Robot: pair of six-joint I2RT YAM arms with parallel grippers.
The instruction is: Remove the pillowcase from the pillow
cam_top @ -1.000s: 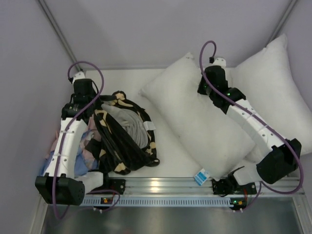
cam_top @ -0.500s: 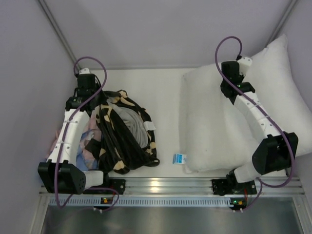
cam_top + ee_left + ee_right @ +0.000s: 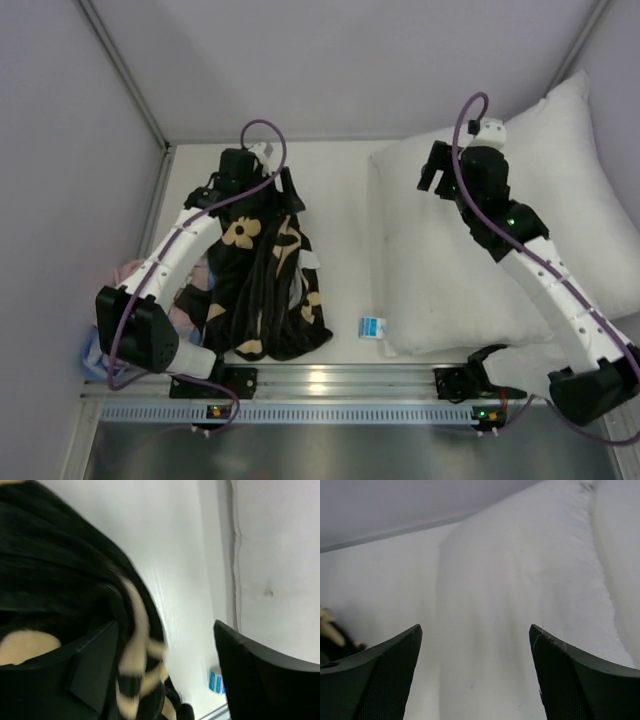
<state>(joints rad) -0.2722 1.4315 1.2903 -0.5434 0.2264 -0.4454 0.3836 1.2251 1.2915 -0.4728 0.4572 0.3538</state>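
Note:
The black pillowcase (image 3: 262,285) with tan flowers lies crumpled on the left half of the table, apart from the pillow. My left gripper (image 3: 284,188) hovers over its far end, jaws open. In the left wrist view the blurred fabric (image 3: 65,575) hangs by the left finger, and nothing is clamped in the gripper (image 3: 165,624). The white pillow (image 3: 440,265) lies bare on the right, its blue-and-white tag (image 3: 372,326) at the near left corner. My right gripper (image 3: 433,170) is open above the pillow's far edge; the right wrist view shows only pillow (image 3: 520,580) under the gripper (image 3: 475,627).
A second white pillow (image 3: 567,125) leans in the back right corner. Pink and light-blue cloths (image 3: 125,278) lie bunched by the left wall. An aluminium rail (image 3: 320,385) runs along the near edge. Walls close in the table on three sides.
Both grippers have gone from shut to open. The left arm swung right over the pillowcase, which dropped flatter. The right arm came off the pillow, which had turned square earlier.

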